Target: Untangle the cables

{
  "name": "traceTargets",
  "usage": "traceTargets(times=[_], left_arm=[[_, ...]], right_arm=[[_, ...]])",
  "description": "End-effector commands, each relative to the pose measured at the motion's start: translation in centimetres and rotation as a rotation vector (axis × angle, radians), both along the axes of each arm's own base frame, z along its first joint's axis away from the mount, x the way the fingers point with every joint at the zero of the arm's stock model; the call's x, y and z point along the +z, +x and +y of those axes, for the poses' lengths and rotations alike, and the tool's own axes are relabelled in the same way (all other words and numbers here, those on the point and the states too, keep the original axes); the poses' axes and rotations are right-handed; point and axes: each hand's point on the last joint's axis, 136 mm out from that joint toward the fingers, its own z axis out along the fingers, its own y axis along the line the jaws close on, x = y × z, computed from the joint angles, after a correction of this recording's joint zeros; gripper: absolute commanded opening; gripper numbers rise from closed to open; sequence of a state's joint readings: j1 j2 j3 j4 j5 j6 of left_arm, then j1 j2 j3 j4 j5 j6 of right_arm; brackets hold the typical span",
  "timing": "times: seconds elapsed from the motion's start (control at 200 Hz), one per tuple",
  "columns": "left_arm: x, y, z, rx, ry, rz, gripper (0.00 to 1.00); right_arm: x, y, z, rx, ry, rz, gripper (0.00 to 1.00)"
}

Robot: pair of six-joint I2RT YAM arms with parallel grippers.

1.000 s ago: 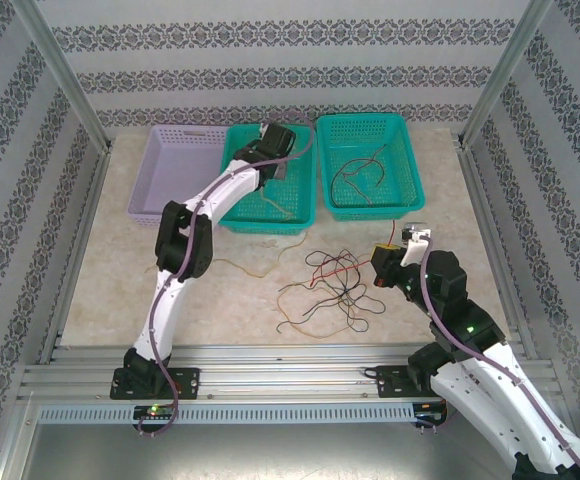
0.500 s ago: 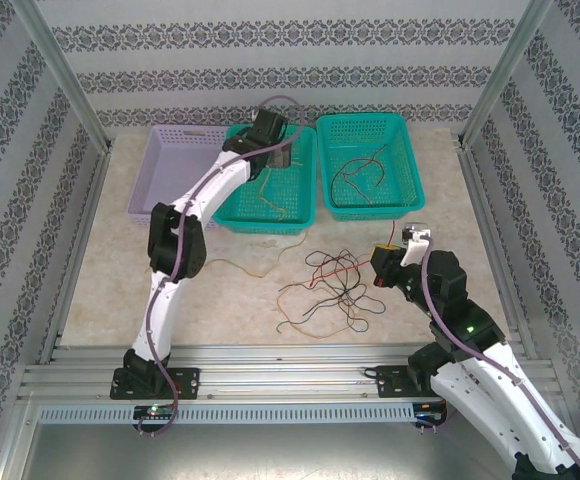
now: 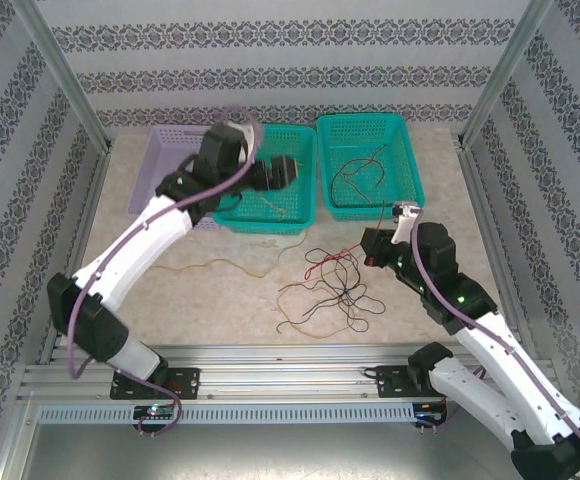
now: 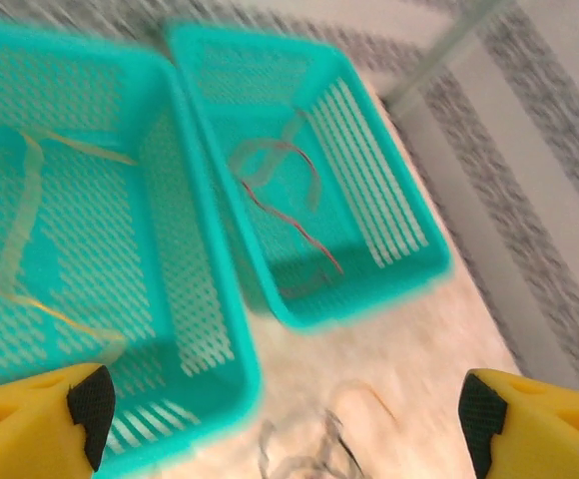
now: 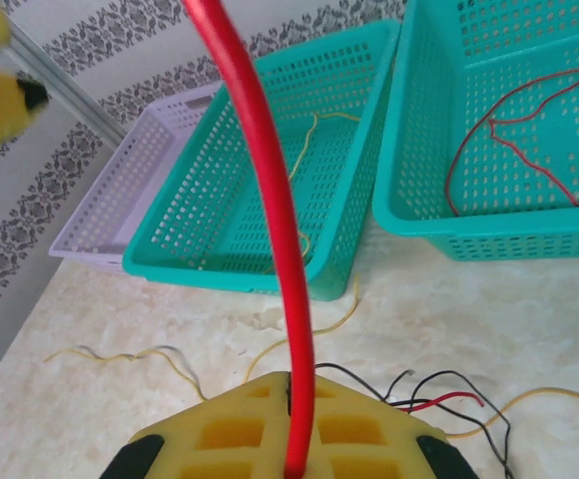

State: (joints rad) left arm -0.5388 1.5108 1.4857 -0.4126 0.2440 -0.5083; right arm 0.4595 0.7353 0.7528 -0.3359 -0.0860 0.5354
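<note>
Left gripper point(image 4: 285, 427): jaws wide. The yellow fingertips point(image 4: 40, 424) sit at the two bottom corners of the left wrist view, with nothing between them. The top view places the left gripper point(image 3: 284, 170) over the middle teal basket point(image 3: 270, 226); height above its floor cannot be told.

The left wrist view is blurred. It shows a yellow cable point(image 4: 15, 230) lying in that basket and a second red cable point(image 4: 289, 215) in the right teal basket point(image 4: 369, 294). The top view resolves the red one more clearly.

Right gripper point(image 5: 294, 439): pads closed on a red cable point(image 5: 260, 160). It rises from the seam between them and leaves the top of the right wrist view. In the top view the right gripper point(image 3: 373, 250) hangs right of the table's centre, just beside the tangle; the held cable is too thin there to follow.

Cables point(image 3: 332, 292): a loose tangle of black, red, brown and olive strands on the table point(image 3: 170, 310), between its centre and its near edge. The right wrist view catches the tangle's edge just beside the pads.

A stray yellow cable point(image 3: 220, 264) lies apart from the tangle, toward the table's left edge.

Along the far edge, from the left: lilac basket point(image 3: 150, 170), middle teal basket, right teal basket.
</note>
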Motion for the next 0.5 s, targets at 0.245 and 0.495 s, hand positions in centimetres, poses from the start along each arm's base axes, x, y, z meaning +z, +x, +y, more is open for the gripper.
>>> traceTargets(times=[0.245, 0.495], left_arm=[[-5.8, -12.5, -8.7, -0.491, -0.075, 0.048, 0.93], [-10.1, -13.3, -10.1, -0.555, 0.021, 0.112, 0.83]], right_arm=[[2.6, 1.4, 4.0, 0.144, 0.156, 0.056, 0.0], [2.9, 0.9, 5.1, 0.198, 0.169, 0.071, 0.0]])
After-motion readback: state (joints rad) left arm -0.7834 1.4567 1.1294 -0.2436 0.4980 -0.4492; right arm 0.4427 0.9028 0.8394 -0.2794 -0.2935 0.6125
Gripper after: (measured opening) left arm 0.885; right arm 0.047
